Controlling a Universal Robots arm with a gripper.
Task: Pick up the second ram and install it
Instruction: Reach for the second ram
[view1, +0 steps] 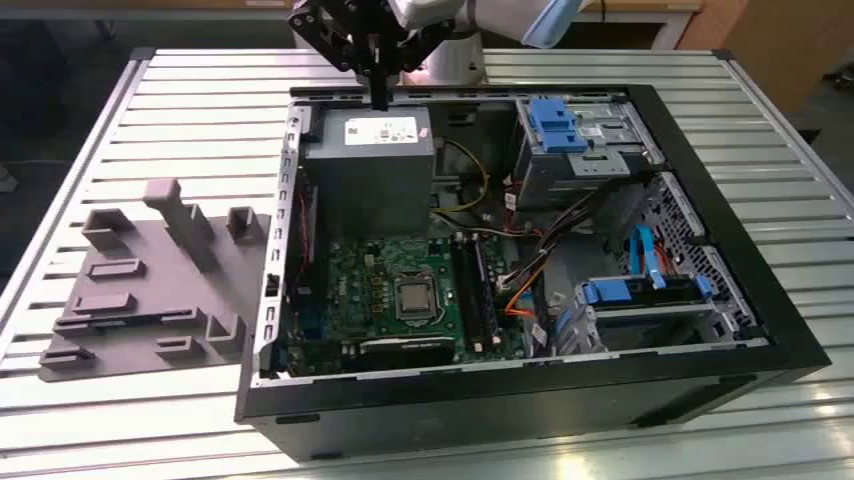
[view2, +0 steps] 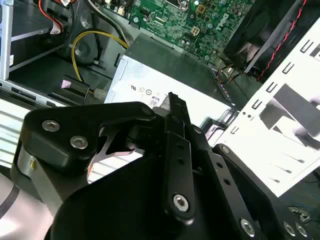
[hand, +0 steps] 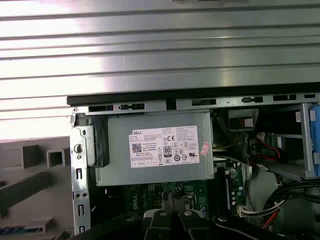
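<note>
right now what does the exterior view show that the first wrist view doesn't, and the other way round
Exterior view adds: the robot's arm, the processor socket in the middle of the board, the blue drive carrier nearest that camera, and the case's black outer wall.
First wrist view adds: a small pink sticker at the edge of the power supply's label.
Both share: the gripper over the grey power supply, the green motherboard, and the light grey tray beside the case.
</note>
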